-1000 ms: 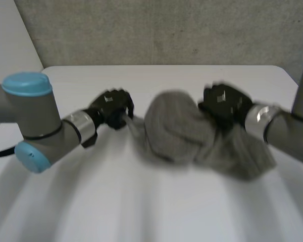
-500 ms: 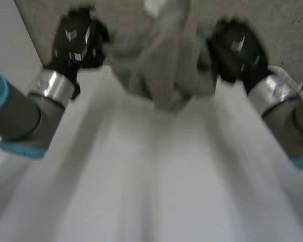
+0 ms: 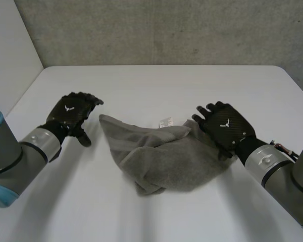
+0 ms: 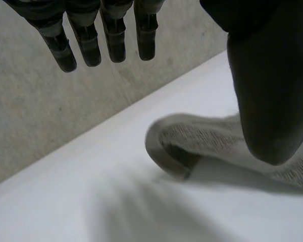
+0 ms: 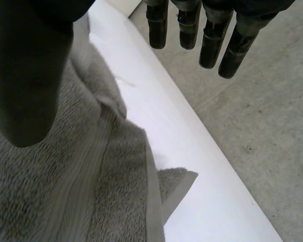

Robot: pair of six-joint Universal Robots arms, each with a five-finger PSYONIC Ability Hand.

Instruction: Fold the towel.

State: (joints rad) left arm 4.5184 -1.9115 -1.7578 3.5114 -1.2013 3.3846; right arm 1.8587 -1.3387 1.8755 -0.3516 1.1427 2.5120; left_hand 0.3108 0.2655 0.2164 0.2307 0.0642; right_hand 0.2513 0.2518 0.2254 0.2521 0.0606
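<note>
While left hand point(image 3: 70, 115), right hand point(image 3: 224, 125) hold nothing, towel point(image 3: 166, 159) tag point(image 3: 165, 122) illegible

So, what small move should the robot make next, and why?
Probably bring the left hand to the nearest corner of the towel and pinch it. The towel lies crumpled on the table, and both this hand and the right hand are open, holding nothing.

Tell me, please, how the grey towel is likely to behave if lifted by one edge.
Probably floppy: the towel lies rumpled, so it should drape and sag. Its looped pile looks grippy, so a push would likely bunch it rather than slide it.
</note>
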